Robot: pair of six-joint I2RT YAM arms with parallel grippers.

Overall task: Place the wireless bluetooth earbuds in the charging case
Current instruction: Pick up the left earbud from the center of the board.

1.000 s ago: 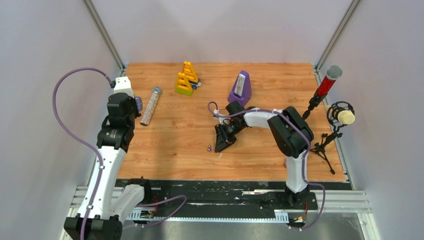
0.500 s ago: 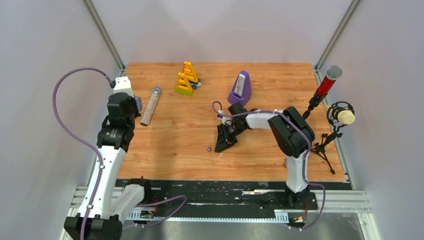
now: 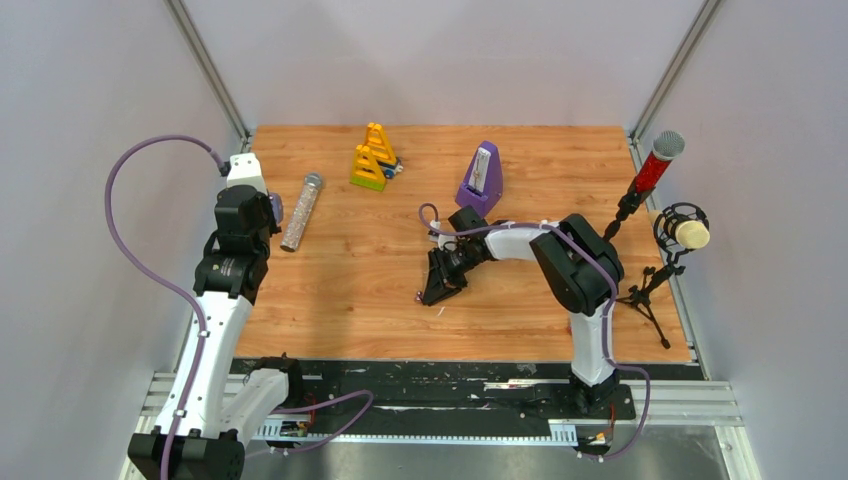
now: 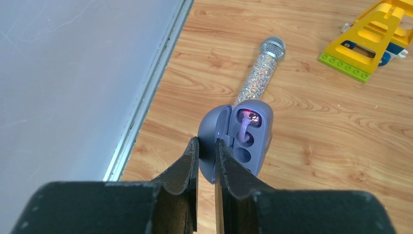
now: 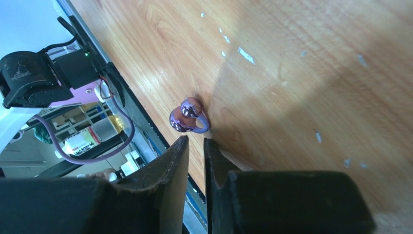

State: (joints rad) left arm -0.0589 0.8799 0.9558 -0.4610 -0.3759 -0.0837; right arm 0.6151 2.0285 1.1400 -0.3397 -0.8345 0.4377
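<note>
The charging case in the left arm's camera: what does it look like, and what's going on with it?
The small grey-blue oval charging case looks like matte plastic and is hinged open. The left gripper pinches its domed lid between both fingers, holding it tilted over the wooden table. Its inner face shows three wells: the upper two hold a purple earbud with a pinkish glow above it, and the lowest one looks empty.

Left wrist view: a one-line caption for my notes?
Open charging case pinched by its lid in the left gripper, one earbud seated, one socket empty.
</note>
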